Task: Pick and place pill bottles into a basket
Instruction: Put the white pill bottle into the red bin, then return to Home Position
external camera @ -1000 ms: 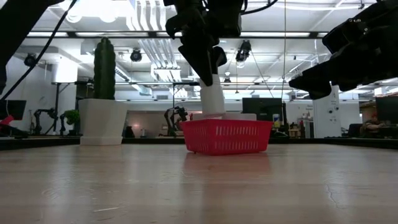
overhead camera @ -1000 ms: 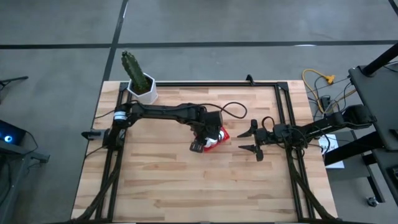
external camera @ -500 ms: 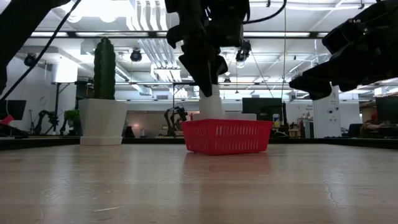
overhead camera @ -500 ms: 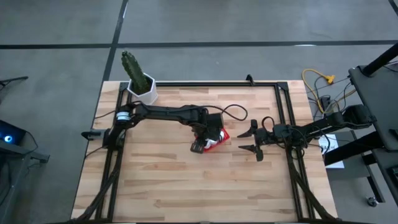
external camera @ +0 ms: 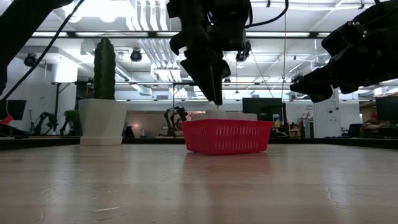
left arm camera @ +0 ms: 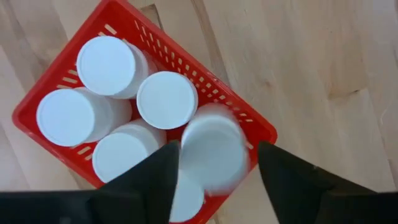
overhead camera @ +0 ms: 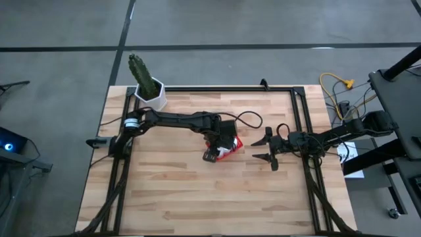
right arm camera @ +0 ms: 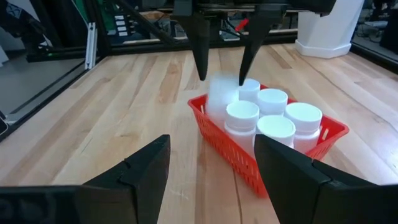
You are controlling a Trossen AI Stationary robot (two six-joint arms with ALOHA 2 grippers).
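The red basket [left arm camera: 261, 127] stands at mid-table [overhead camera: 237, 143] and holds several white pill bottles [left arm camera: 166, 99] standing upright on its floor. My left gripper [left arm camera: 217, 168] hangs just above the basket's near corner, pointing down, with its fingers apart. One more white bottle [left arm camera: 214, 149] shows blurred between and below the fingertips, inside the basket; the right wrist view shows it under the tips [right arm camera: 219, 99]. My right gripper [overhead camera: 268, 149] is open and empty, above the table to the right of the basket.
A white hexagonal pot with a cactus [overhead camera: 151, 94] stands at the table's far left corner. Bare wood lies in front of the basket and to its left. A dark frame [overhead camera: 299, 125] runs along the table's edges.
My left gripper has gone down toward the basket with the white bottle below its fingertips. The bottle, which stood well above the basket's rim, has sunk into the basket and now shows blurred under the fingertips.
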